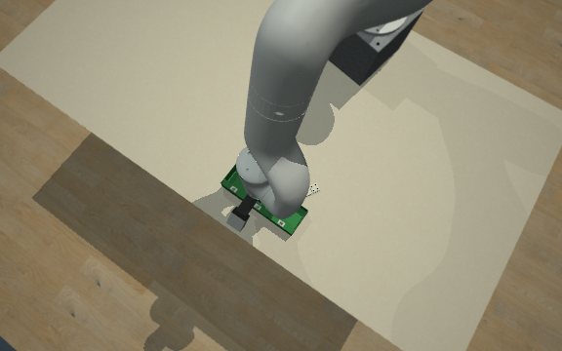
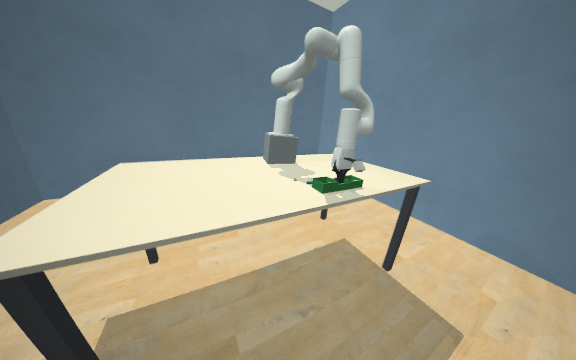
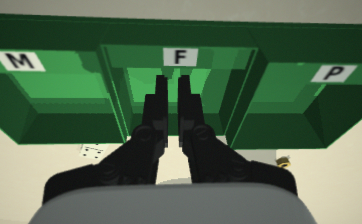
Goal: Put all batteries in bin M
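A green row of three joined bins lies near the table's edge, with compartments marked M (image 3: 22,61), F (image 3: 180,56) and P (image 3: 334,73). The row also shows in the top view (image 1: 281,220) and the exterior view (image 2: 338,183). My gripper (image 3: 172,90) is shut, with only a thin gap between the black fingers and nothing seen in it. Its fingertips hang low over the middle compartment F. The parts of the three compartments that I can see look empty. No battery is plainly in view.
A white domino (image 3: 93,150) lies on the table just in front of the bins; it also shows in the top view (image 1: 314,189). A small brass-coloured thing (image 3: 282,161) lies near the P end. The arm's grey base block (image 2: 280,148) stands behind.
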`<state>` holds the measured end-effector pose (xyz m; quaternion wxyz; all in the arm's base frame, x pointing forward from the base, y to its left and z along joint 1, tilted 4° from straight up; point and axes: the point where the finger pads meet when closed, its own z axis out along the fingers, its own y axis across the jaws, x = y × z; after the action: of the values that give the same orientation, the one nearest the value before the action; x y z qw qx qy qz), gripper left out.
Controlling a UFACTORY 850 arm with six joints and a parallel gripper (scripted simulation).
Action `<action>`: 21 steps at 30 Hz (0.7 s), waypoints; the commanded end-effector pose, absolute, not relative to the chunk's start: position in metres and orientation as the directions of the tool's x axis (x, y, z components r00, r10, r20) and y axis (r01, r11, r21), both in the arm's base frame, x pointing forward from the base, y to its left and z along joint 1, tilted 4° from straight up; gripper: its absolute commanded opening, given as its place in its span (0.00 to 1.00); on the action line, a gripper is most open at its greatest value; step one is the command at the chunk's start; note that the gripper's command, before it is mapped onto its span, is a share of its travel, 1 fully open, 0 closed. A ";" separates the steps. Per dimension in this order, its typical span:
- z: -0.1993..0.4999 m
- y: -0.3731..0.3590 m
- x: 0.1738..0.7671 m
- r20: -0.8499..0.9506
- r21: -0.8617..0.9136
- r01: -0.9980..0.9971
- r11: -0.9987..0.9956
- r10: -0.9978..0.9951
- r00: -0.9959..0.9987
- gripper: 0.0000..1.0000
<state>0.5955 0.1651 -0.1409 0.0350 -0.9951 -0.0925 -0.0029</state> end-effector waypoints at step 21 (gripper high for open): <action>-0.094 0.162 0.596 0.014 -0.069 0.184 -0.980 0.184 0.983 0.07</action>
<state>0.5951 0.1631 -0.1137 0.0350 -0.9951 -0.0924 -0.0024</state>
